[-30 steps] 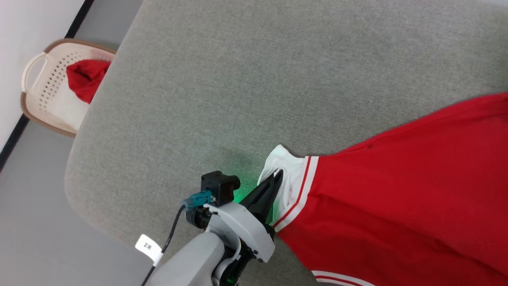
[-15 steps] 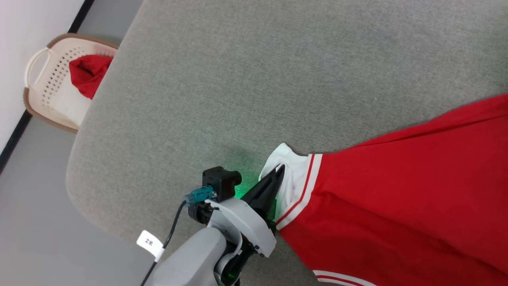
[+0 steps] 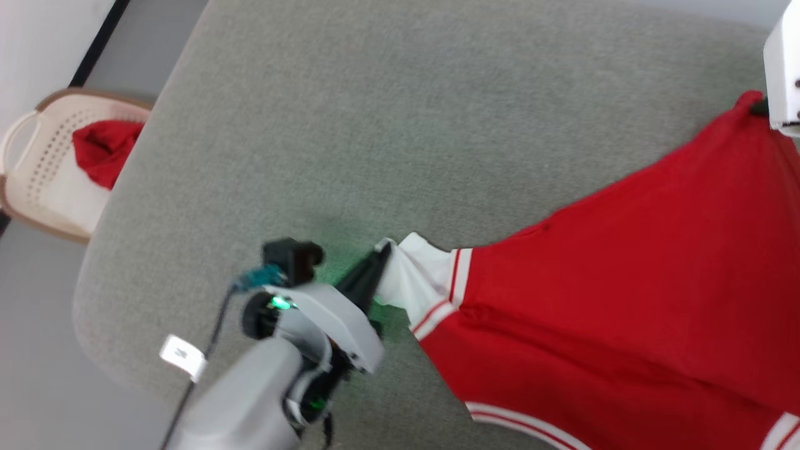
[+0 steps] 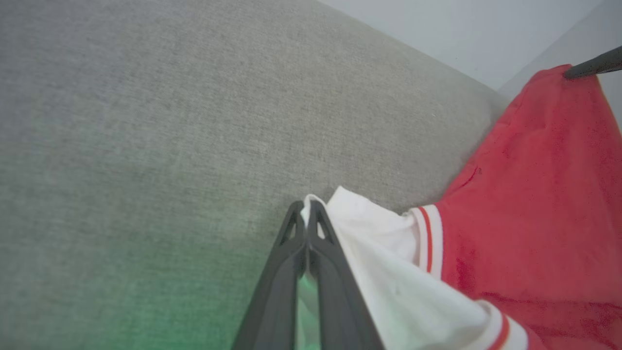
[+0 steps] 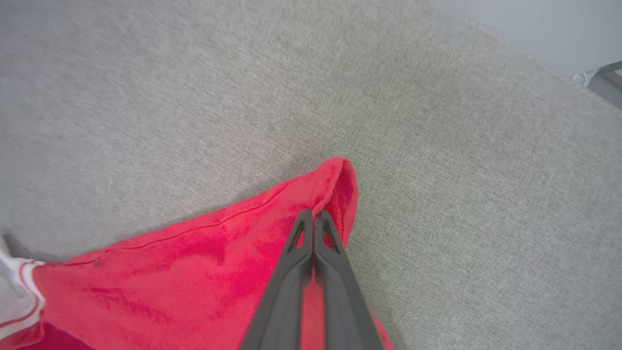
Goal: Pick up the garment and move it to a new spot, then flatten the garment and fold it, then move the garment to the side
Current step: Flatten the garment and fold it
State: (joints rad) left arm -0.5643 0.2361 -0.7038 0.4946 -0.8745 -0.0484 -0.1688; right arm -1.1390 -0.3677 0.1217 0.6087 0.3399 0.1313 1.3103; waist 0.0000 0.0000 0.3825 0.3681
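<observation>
Your right pincer (image 5: 313, 216) is just clamping shut on a corner of the red, white-sleeved jersey T-shirt (image 3: 625, 300) while your closed left pincer (image 4: 307, 209) is pinching its sleeve, so it is stretching between them, ready for moving.

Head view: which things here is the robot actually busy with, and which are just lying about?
In the job:
red jersey
left pincer, shut on its white sleeve
right pincer, shut on a red edge

Lying about:
basket
red cloth inside it
</observation>
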